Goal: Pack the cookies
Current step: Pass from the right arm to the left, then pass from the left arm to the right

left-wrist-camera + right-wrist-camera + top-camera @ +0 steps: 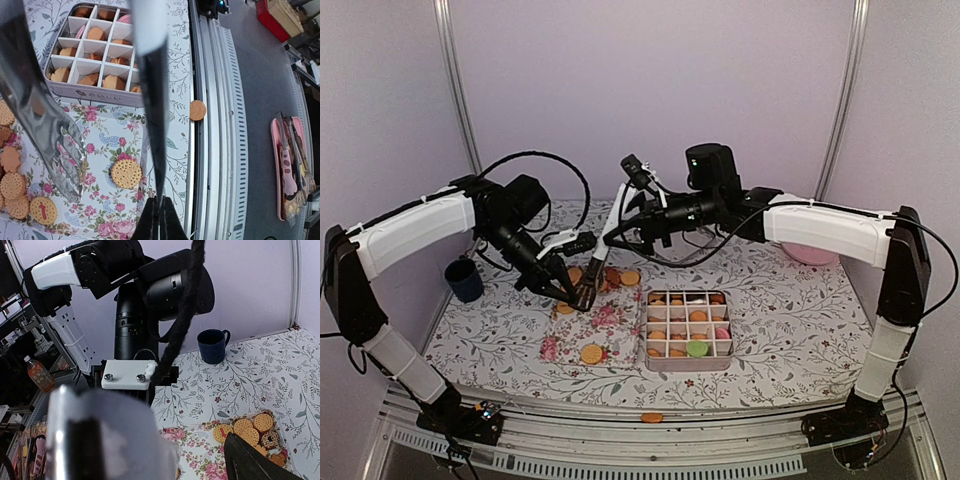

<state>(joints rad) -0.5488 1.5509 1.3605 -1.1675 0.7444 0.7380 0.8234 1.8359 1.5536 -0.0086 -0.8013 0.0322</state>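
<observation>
Cookies (612, 277) lie in a heap at the far end of a floral cloth (610, 325), with one round cookie (591, 353) alone near its front. A divided box (689, 330) to the right holds more cookies in several cells. My left gripper (582, 296) hangs over the heap. In the left wrist view it (160, 216) is shut on a thin dark arm of the tongs (152, 100), and the silver toothed arm (60, 150) reaches toward the cookies (15, 187). My right gripper (628, 228) hovers by the tongs' white upper end; its jaws (200, 460) stand wide apart.
A blue mug (465, 280) stands at the table's left edge, and a pink plate (810, 253) at the far right. One cookie (651, 417) lies on the front rail. The two arms are close together above the heap.
</observation>
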